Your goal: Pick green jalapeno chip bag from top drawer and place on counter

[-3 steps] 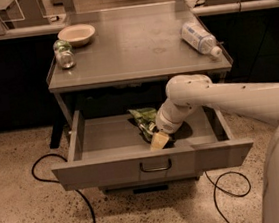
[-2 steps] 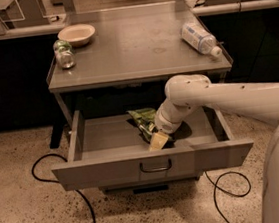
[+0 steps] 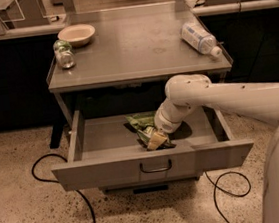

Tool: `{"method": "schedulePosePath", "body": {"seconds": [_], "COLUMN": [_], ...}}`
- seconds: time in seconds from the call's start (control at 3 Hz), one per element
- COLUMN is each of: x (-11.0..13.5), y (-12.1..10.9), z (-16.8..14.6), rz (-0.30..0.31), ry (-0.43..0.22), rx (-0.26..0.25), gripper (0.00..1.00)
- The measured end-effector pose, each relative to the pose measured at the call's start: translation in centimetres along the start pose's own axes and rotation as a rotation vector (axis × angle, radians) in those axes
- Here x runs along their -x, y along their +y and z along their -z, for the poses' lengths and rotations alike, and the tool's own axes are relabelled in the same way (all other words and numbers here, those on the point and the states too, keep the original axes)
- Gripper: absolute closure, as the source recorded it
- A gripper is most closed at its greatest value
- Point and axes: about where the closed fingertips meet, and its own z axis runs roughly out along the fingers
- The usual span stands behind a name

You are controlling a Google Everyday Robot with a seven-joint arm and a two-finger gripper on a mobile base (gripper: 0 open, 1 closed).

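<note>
The top drawer (image 3: 111, 169) of the grey metal table stands pulled open, with its dark bar handle (image 3: 156, 168) at the front. The green jalapeno chip bag (image 3: 140, 122) lies crumpled in the middle of the drawer. My white arm reaches down from the right into the drawer. My gripper (image 3: 156, 140) is low at the near end of the bag and touches or overlaps it. Part of the bag is hidden under the gripper. The counter (image 3: 132, 49) is the flat grey tabletop above the drawer.
On the counter stand a pale bowl (image 3: 76, 34) and a green-topped can (image 3: 64, 54) at the back left, and a plastic bottle (image 3: 199, 38) lies at the right. Black cables (image 3: 50, 166) run over the speckled floor. A pale ledge with dark cabinets is behind.
</note>
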Motion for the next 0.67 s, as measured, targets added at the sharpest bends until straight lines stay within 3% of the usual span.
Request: {"method": "schedulePosePath", "body": {"seconds": [0.67], "x": [0.0], "y": [0.0], "z": [0.0], "rz": [0.0], "ry": [0.0], "rx": [0.0], "gripper": [0.89]}}
